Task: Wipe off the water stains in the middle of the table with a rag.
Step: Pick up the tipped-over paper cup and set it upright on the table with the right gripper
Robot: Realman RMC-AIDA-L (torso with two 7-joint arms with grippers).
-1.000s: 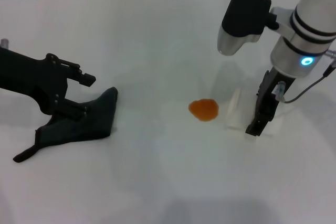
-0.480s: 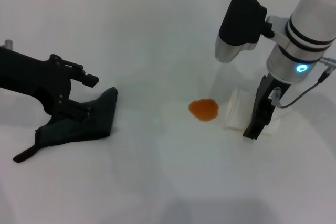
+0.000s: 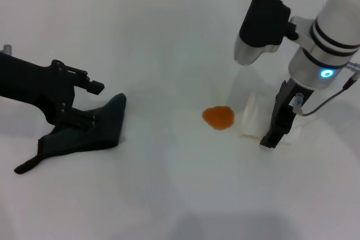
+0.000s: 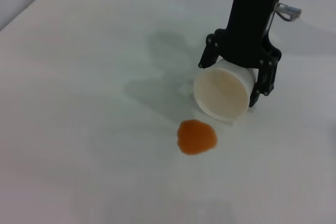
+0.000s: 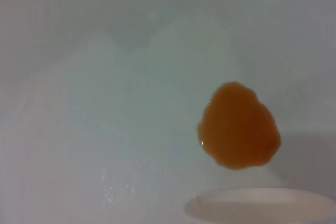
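Hardly anything moves: right gripper (image 3: pixel 269 136) starts to close on the tipped cup (image 4: pixel 222 91) beside the stain (image 3: pixel 218 117); left gripper (image 3: pixel 79 108), fingers spread, rests at the rag (image 3: pixel 84 134).

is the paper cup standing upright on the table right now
No, the paper cup lies tipped on its side, mouth toward the orange stain, with the right gripper starting to close on it.
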